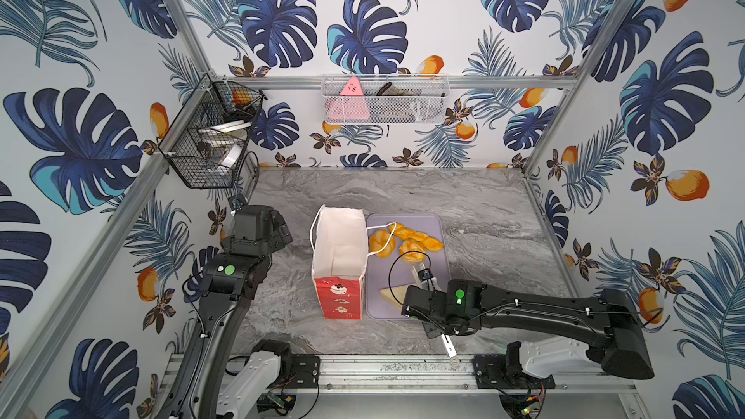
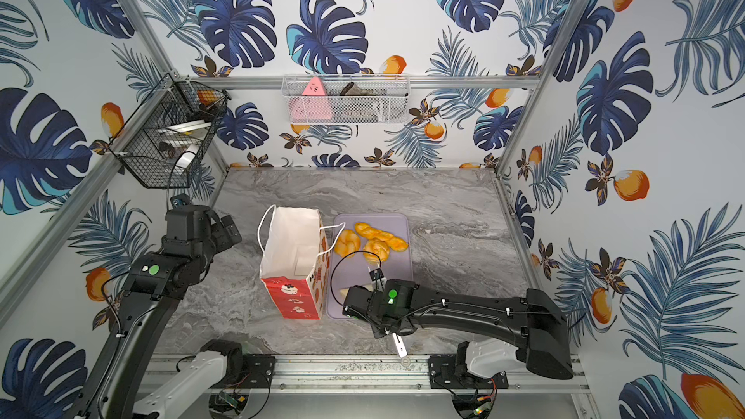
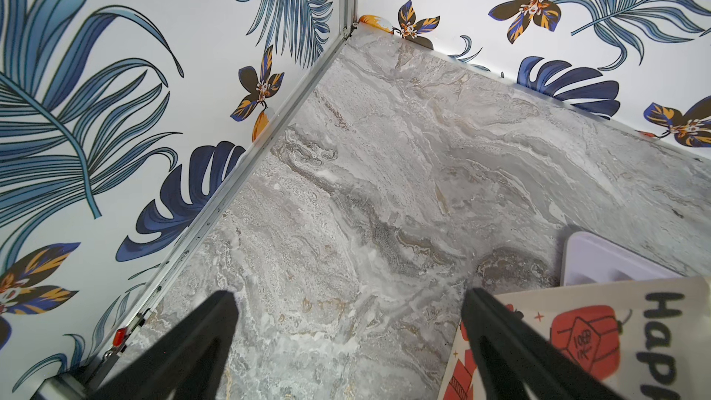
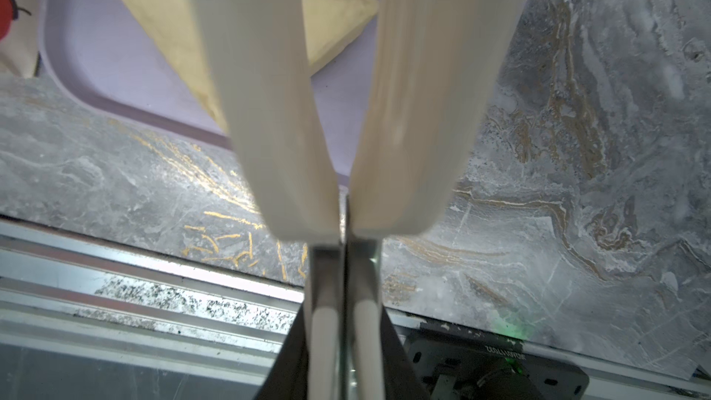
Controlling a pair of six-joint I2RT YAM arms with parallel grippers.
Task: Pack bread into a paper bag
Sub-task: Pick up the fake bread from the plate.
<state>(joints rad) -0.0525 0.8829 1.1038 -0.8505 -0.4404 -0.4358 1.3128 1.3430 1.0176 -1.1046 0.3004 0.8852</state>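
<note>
The paper bag (image 1: 338, 264) (image 2: 294, 259) stands upright and open on the marble table, red outside and white inside. To its right, the lilac tray (image 1: 439, 276) (image 2: 350, 272) holds the bread: a twisted loaf (image 1: 417, 235), two golden buns (image 1: 381, 243) (image 1: 412, 253) and a pale wedge (image 1: 393, 294) (image 4: 161, 13). My right gripper (image 4: 342, 325) is shut on cream tongs (image 4: 261, 109). The tong arms spread over the wedge at the tray's near end; whether they touch it I cannot tell. My left gripper (image 3: 350, 294) (image 1: 282, 227) hangs open and empty left of the bag (image 3: 615, 340).
A white bag handle cord (image 1: 387, 235) drapes over one bun. On the back wall a white mesh basket (image 1: 427, 114) holds a pink triangle (image 1: 350, 102). A black wire basket (image 1: 213, 135) hangs at the back left. A metal rail (image 1: 403, 368) runs along the front edge.
</note>
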